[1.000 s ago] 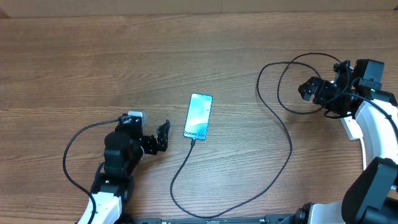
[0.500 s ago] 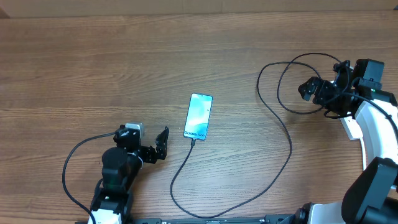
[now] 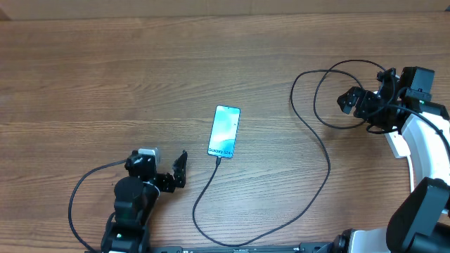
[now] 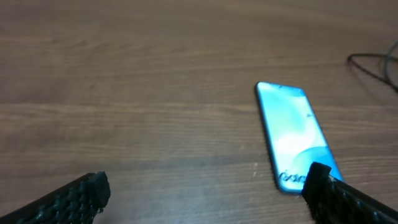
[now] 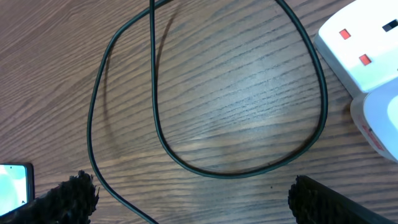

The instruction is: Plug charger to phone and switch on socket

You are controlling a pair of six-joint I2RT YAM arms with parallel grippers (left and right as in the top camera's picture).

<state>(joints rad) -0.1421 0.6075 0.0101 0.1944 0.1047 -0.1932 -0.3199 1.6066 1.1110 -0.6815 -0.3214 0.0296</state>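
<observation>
- The left claw (image 4: 206, 180) sat low near the front left of the wooden table (image 3: 105, 70). Its two black fingers were spread wide and nothing lay between them.
- In the left wrist view, one finger (image 4: 81, 196) showed at the bottom left corner and the other at the bottom right, where it covered the near end of the phone (image 3: 225, 131).
- The phone lay flat, screen up and lit pale blue, just right of that claw and about mid-table, apart from both arms.
- The charger cable (image 3: 328, 165) met the phone's lower edge with its tip. From above it looked plugged in, though the joint was too small to be sure.
- From there the cable ran down toward the front edge, swept right in a long curve and climbed to a loose loop at the right side of the table.
- The right claw (image 5: 193, 186) hung over that loop, fingers far apart and gripping nothing — the cable lay on the wood beneath it.
- The power strip (image 5: 354, 46) — white, with two small red switches showing — lay at the far right, just beside the loop; the right arm hid most of it from above.
</observation>
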